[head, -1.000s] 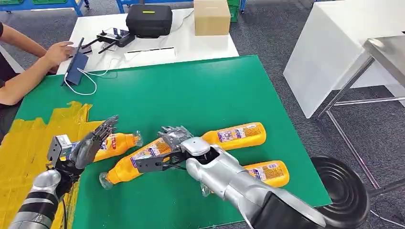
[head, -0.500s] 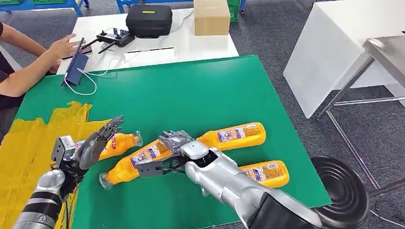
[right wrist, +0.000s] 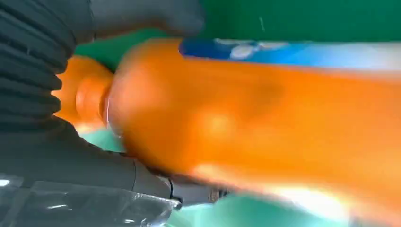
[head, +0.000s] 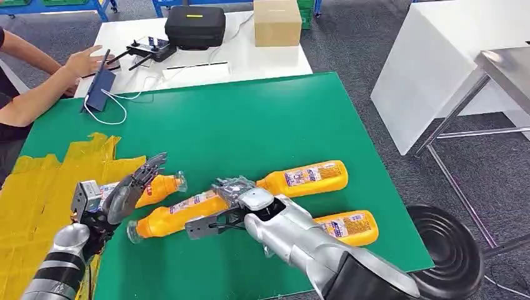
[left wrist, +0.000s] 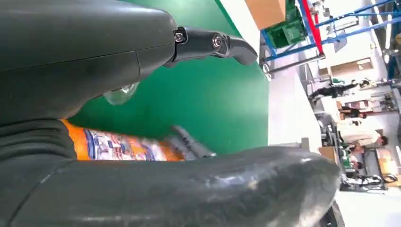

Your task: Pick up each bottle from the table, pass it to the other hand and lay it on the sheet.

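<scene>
We record the right hand (head: 232, 201) gripping an orange bottle (head: 178, 213) lying on the green mat (head: 250, 125) near its yellow sheet (head: 37, 194), the left hand (head: 128, 187) spread empty beside it.

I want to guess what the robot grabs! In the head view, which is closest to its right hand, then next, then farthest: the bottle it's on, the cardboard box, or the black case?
1. Bottle under the right hand, near edge.
2. Black case, far white table.
3. Cardboard box, beside the case; too close to call.
</scene>
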